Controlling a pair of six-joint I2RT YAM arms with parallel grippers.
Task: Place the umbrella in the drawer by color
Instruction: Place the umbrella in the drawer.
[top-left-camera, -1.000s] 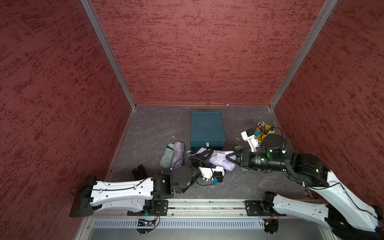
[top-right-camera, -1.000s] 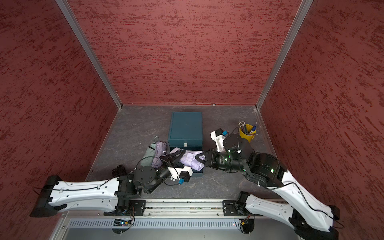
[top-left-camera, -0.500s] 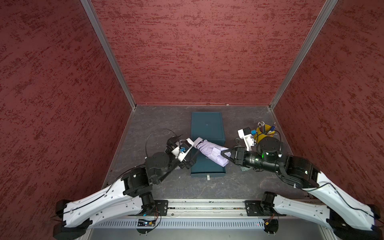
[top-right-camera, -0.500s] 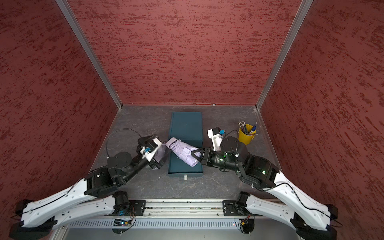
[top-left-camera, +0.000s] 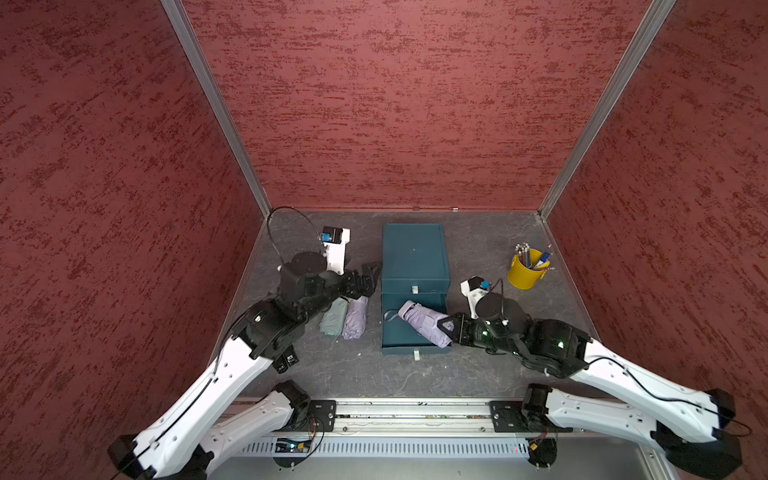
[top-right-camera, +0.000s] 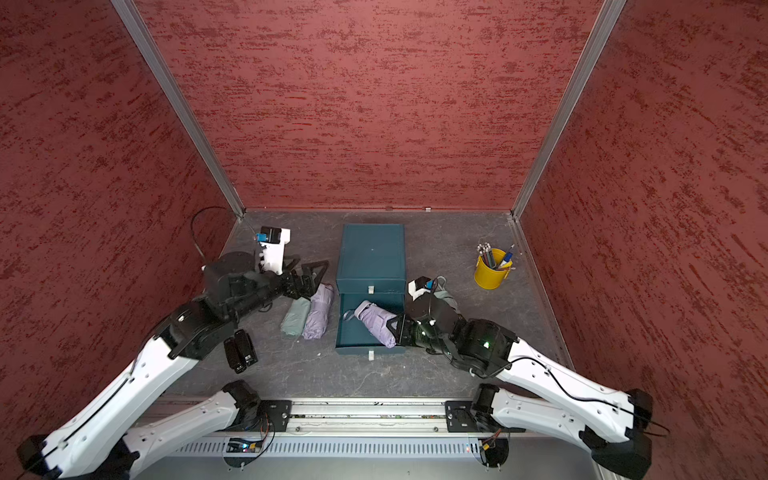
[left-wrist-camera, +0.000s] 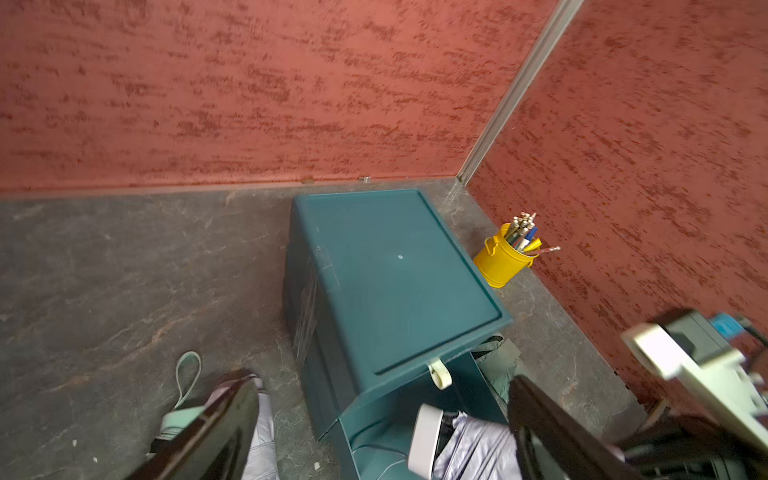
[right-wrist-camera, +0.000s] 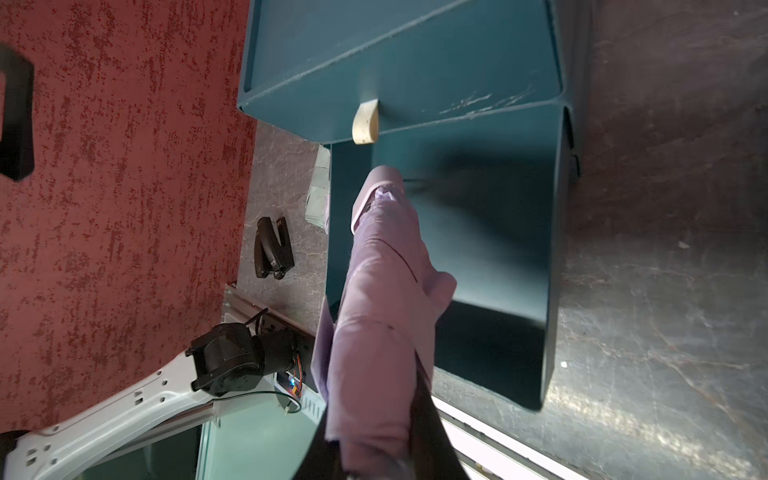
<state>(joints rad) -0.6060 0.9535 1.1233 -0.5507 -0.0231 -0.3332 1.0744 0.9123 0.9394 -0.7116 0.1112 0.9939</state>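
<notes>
Nearly there: pinching lilac umbrella (top-left-camera: 422, 322) in right tool (top-left-camera: 451, 328) over open drawer (top-left-camera: 395, 338).
Square to the walls, lay flat, release; keep spread left tool (top-left-camera: 372, 276) clear.

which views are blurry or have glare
Left wrist view: the left claw's black fingers are soft up close, the teal drawer cabinet sharp. Right wrist view: sheen on the grey marbled tabletop, the folded lilac umbrella blurs near the lens.

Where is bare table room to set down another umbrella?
Bare: grey tabletop between the open teal drawer and the front metal rail; also between teal cabinet and yellow pen cup. Crowded: left of the cabinet, green folded umbrella beside lilac folded umbrella.
</notes>
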